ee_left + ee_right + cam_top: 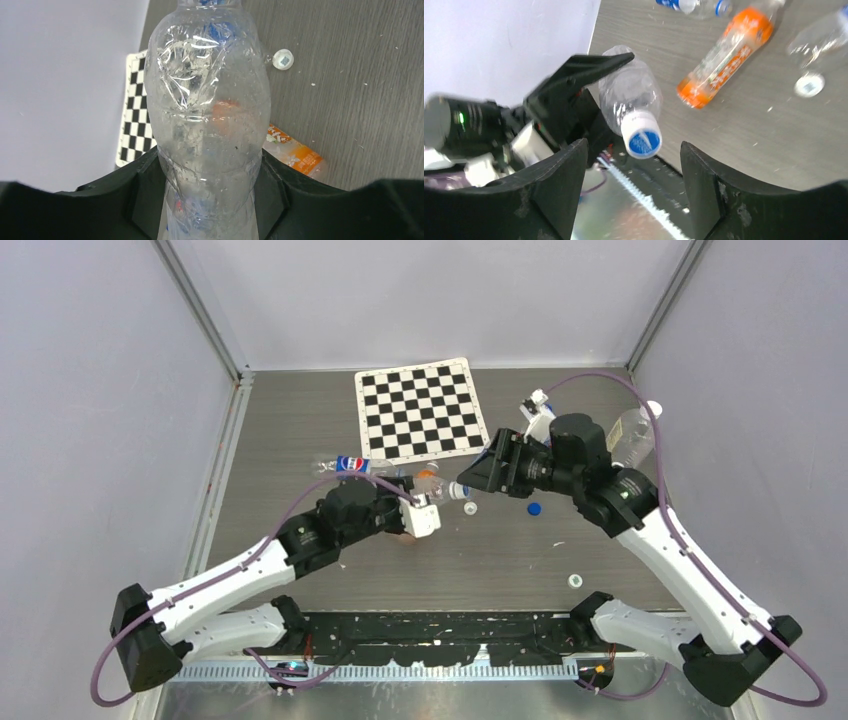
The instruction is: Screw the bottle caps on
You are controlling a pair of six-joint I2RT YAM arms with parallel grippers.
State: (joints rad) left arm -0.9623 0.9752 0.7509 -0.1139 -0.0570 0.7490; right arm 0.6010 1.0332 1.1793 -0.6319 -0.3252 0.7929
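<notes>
The left fingers (pixel 142 180) pinch a clear bottle (pixel 207 110) around its belly. They hold it just in front of the near right corner of the checkerboard mat (pixel 420 410). From above, the bottle's long side runs left to right, along the mat's near edge. Its top end points right, at the right fingers (pixel 559 185). A blue-topped cap (pixel 642 138) with white sides sits on the bottle's mouth, its flat blue face turned to the right wrist camera. The right fingers are spread wide, one on each side of this cap, and they do not touch it. A loose white cap (pixel 470 507) lies flat on the worktop (pixel 500 555), just in front of the mat's near right corner. A loose blue cap (pixel 535 508) lies a bit more to the right. An orange bottle (pixel 724 50) lies on its side close to the mat's near edge. A blue-label bottle (pixel 350 464) lies by the mat's near left corner.
</notes>
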